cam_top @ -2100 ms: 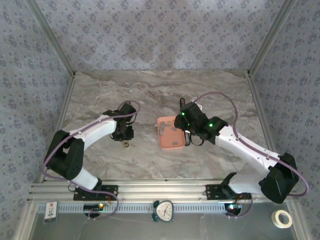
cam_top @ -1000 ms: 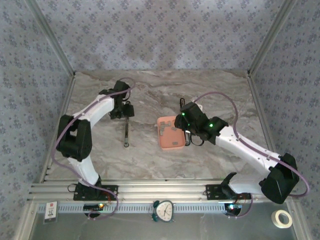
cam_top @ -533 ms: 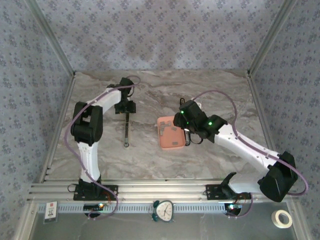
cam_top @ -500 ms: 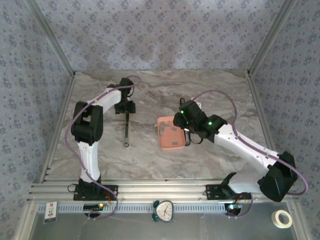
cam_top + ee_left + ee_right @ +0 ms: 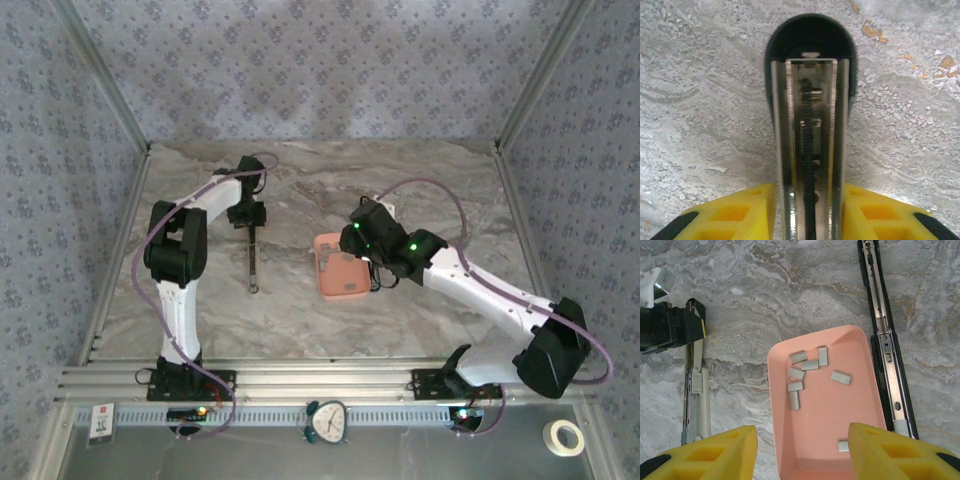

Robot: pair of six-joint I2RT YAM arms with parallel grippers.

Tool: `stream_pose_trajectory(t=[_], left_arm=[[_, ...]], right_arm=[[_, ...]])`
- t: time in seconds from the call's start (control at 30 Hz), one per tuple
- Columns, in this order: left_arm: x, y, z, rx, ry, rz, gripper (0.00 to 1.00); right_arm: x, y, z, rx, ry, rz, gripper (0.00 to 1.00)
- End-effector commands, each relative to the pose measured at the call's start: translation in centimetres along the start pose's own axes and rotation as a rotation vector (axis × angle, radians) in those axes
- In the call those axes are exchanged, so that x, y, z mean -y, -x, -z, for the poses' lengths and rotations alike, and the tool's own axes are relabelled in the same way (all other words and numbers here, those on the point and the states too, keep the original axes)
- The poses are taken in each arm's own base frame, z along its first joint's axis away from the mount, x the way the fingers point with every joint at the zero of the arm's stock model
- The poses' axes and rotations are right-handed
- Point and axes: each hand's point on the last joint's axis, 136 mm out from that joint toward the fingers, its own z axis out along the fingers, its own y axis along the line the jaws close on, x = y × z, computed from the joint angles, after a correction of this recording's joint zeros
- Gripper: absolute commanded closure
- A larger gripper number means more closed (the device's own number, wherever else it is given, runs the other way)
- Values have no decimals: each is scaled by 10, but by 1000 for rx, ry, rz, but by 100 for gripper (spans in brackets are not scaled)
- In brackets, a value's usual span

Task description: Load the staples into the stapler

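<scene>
**Top external view: two opened staplers flank a pink tray of staples**

From over the arms, a small clock (image 5: pixel 327 421) sits on the near rail, with a roll of tape (image 5: pixel 566 436) off at the near right corner. Past them, on the marbled table (image 5: pixel 200 320), a shallow salmon-pink tray (image 5: pixel 771 390) lies about mid-table.

The right gripper (image 5: pixel 802 432) hangs above the tray, its yellow fingers (image 5: pixel 705 452) spread wide with nothing between them. Seen from its wrist, the staples (image 5: pixel 802 371) lie loose on the tray floor. A small cluster sits toward the far left corner, one strip lies apart to the right of it, and one lies alone by the near edge.

Just beside the tray's right wall, the right stapler (image 5: pixel 885 340) lies opened out flat. It is long and black with a bare metal rail, and it runs near to far. To the left of the tray and apart from it, the left stapler (image 5: pixel 692 385) lies open the same way.

At the far end of that one the left gripper (image 5: pixel 810 200) comes down on it. In its wrist view the yellow pads (image 5: pixel 740 215) sit at either side of the bare metal channel, closing on it. A dark coil spring runs inside the channel. The black rounded end of the stapler's base shows past the channel's tip, flat on the table.
</scene>
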Motion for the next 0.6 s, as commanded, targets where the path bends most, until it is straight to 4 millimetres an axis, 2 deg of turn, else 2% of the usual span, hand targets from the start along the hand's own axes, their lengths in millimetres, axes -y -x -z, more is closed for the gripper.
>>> stream_pose_trajectory(t=[0.0, 0.2, 0.57], left_arm=[[-7, 0, 3, -4, 19, 36, 68], [-9, -4, 10, 1, 16, 66, 75], [-13, -16, 21, 10, 1, 206, 81]], right_arm=[[-10, 9, 3, 38, 7, 14, 47], [-13, 6, 2, 43, 12, 24, 47], [-20, 2, -1, 41, 25, 35, 48]])
